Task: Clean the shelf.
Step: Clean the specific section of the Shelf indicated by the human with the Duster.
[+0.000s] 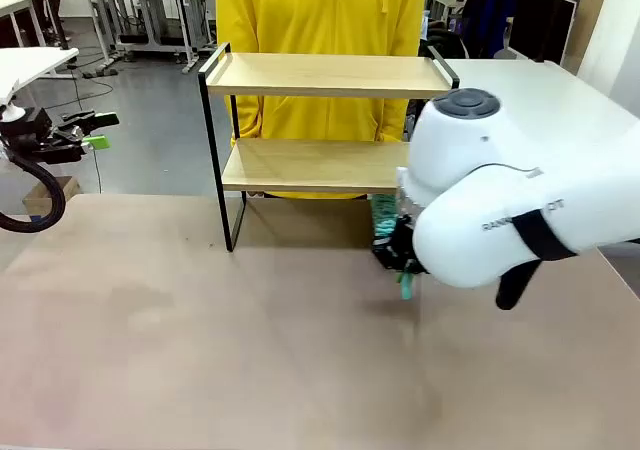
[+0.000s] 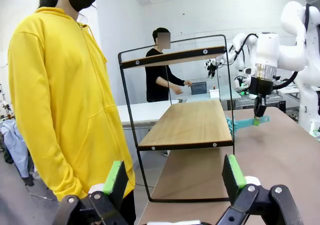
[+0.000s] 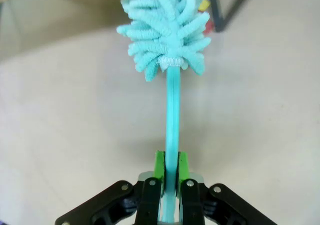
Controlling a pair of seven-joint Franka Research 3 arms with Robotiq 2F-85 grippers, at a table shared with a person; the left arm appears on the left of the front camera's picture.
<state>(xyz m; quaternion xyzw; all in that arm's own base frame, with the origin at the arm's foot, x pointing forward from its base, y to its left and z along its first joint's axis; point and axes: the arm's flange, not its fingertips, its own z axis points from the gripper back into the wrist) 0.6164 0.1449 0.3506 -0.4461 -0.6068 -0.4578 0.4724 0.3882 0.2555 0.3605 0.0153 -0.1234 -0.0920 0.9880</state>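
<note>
Two right fingers point(image 3: 159, 166) pinch the teal duster handle point(image 3: 171, 115) near the shelf point(image 1: 320, 165); left fingers point(image 2: 116, 177) stand wide apart.

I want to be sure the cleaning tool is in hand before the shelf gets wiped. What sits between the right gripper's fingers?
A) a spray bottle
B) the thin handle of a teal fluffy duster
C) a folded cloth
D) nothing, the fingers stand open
B: in the right wrist view the right gripper is shut on the thin handle of the teal duster, with the fluffy head sticking out ahead.
</note>
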